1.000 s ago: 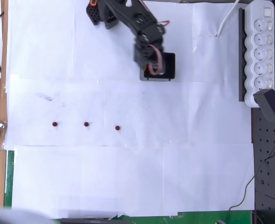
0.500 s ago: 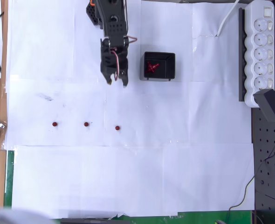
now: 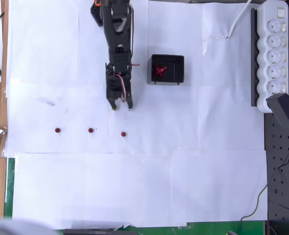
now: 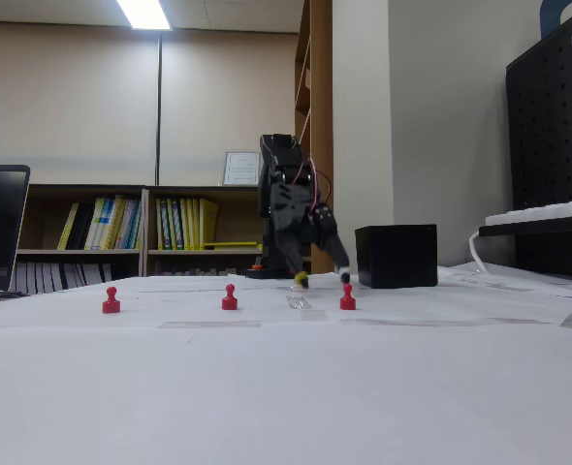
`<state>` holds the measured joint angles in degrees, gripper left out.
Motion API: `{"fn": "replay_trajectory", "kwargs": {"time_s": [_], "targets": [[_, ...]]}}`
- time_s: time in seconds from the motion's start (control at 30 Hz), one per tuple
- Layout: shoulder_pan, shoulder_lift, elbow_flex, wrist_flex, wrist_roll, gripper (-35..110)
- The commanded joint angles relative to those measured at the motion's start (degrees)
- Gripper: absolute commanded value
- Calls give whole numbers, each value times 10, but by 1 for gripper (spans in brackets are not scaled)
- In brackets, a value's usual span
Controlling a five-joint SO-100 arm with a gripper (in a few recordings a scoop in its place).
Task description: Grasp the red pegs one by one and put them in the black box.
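Three red pegs stand in a row on the white paper: left (image 3: 58,130) (image 4: 111,301), middle (image 3: 90,130) (image 4: 230,297) and right (image 3: 123,133) (image 4: 347,297). The black box (image 3: 167,69) (image 4: 397,256) sits behind them to the right, with several red pegs (image 3: 159,70) lying inside it. My gripper (image 3: 121,107) (image 4: 323,280) is open and empty, pointing down just behind the right peg and a little to its left, left of the box.
A white power strip (image 3: 275,53) and a black pegboard (image 3: 283,166) lie along the right edge in the overhead view. A wooden table edge (image 3: 1,73) runs down the left side. The arm's base (image 3: 102,12) stands at the far edge.
The gripper left the box, swung left and then reached toward the row of pegs, ending close to the right peg. The pegs dropped in the box came into sight.
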<state>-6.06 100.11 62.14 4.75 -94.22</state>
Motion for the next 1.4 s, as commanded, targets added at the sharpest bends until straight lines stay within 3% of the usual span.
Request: {"fn": "replay_trajectory", "kwargs": {"time_s": [0.0,0.6,1.37], "targets": [[-3,44,76,-8,4,18],[-17,171,229,-12,16,18],[-7,229,292,-30,25,10]]}}
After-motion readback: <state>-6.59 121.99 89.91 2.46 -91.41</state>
